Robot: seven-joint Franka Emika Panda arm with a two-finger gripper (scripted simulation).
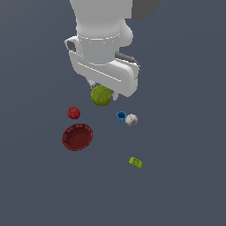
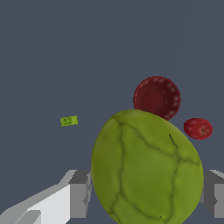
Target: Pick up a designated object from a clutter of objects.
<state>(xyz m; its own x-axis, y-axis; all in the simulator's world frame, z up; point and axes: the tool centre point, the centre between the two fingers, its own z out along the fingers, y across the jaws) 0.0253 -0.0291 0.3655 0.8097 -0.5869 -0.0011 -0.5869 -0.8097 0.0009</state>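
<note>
Gripping the yellow-green ball, my claw hangs under the white arm with the ball pinched between its fingers, one either side. On the wrist view the ball fills the lower middle of the frame, veined and olive. It looks clear of the counter, though I can't judge the gap. Lying below in the exterior view: red ball just above the dark red ribbed bowl, close but apart. Blue cup and white baseball sit side by side, touching or nearly so. Green brick lies well apart, nearer the camera. Wrist view also catches the bowl, ball and brick.
</note>
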